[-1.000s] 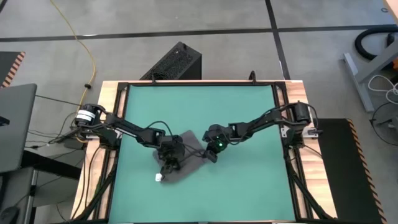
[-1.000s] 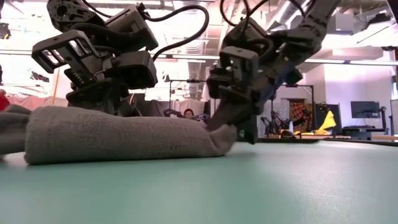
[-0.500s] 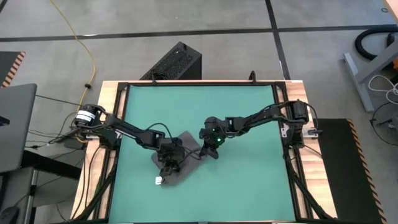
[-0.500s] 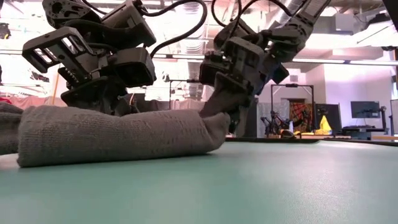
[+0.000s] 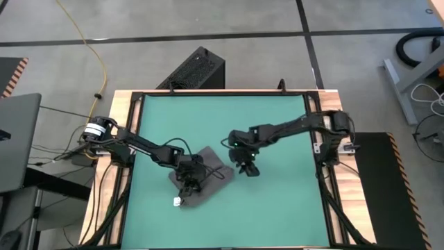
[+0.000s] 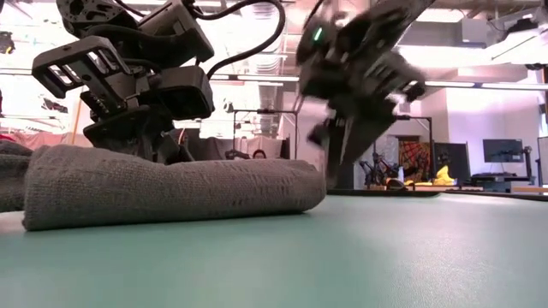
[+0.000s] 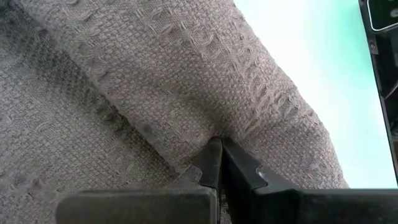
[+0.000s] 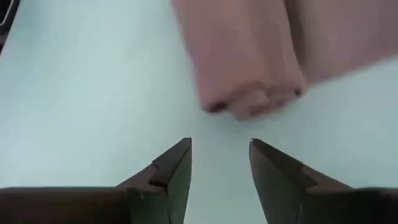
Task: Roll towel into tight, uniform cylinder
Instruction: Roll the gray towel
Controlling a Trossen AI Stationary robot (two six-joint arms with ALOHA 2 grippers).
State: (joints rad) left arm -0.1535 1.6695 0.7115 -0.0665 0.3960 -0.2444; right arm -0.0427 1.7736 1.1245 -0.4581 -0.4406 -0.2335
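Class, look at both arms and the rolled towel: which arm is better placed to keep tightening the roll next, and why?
Probably the left. The left gripper is shut and pressed on the towel. The right gripper is open, empty and clear of the roll's end on the green mat, so it would have to return first.

No legible text anywhere.

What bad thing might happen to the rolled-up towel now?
The right hand is open and off the towel, so that end of the roll might loosen. Only the shut left hand presses on it, so the roll could come out uneven. The white tag sticks out.
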